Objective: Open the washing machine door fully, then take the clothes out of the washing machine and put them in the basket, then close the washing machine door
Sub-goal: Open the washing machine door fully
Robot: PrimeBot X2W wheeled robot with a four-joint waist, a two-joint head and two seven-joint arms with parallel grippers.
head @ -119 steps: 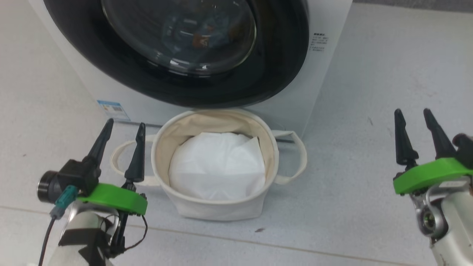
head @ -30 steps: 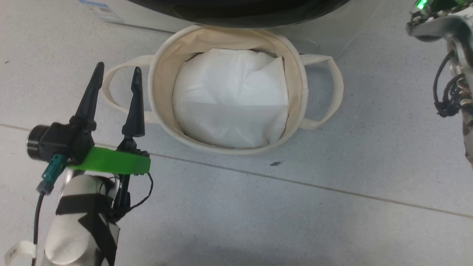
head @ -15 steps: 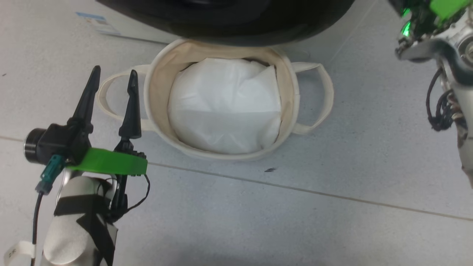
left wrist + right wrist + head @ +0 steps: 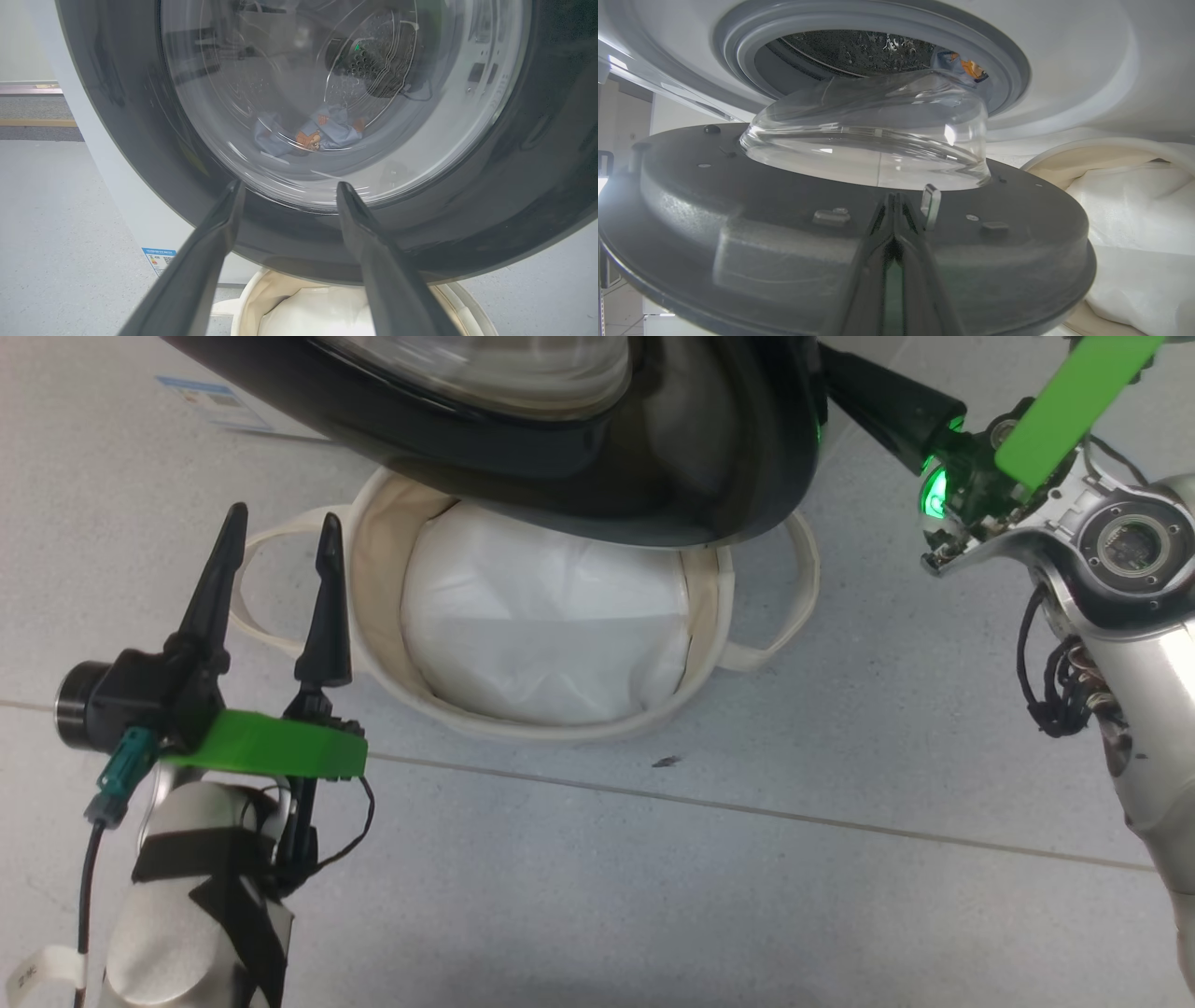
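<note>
The washing machine door point(image 4: 597, 476) stands partly open, swung out above the basket point(image 4: 719, 616). My right gripper point(image 4: 840, 383) is shut and reaches behind the door's right edge. In the right wrist view its joined fingertips point(image 4: 894, 201) press on the door's dark inner face point(image 4: 738, 224), beside the latch and below the glass bowl point(image 4: 868, 140). The clothes point(image 4: 322, 133), light blue with orange figures, lie in the drum and show through the glass. My left gripper point(image 4: 280, 515) is open and empty, left of the basket; in its own view the left gripper point(image 4: 289, 186) points at the door point(image 4: 467, 224).
A white sheet point(image 4: 541, 625) fills the basket. The washing machine point(image 4: 1064, 70) is white, with a grey rubber ring point(image 4: 738, 42) around its drum mouth and a blue label point(image 4: 201, 399) low on its front. Grey tiled floor point(image 4: 653, 896) lies around.
The head view has shifted. The door has swung out from the machine over the basket, with my right gripper behind its edge. The left arm has moved lower.
</note>
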